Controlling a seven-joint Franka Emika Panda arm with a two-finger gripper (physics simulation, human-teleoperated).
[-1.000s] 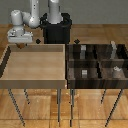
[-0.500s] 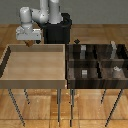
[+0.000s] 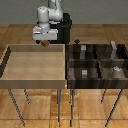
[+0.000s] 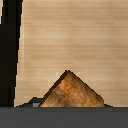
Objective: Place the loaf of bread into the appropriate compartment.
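Carried toward the exterior view's right since a second ago, our gripper point(image 3: 45, 43) pinches the loaf of bread point(image 4: 71, 91); loaf held above the light tray's point(image 3: 10, 82) far rim; pickup done, transfer and release into the dark compartment tray point(image 3: 70, 77) remain; wrist view shows one crust corner; long axis cannot be told.

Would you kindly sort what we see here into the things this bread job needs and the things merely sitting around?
Belongs to the job:
- loaf of bread, held in the pincer
- dark compartment tray

Just lying about:
- light wooden tray
- small grey blocks in the compartments
- table legs
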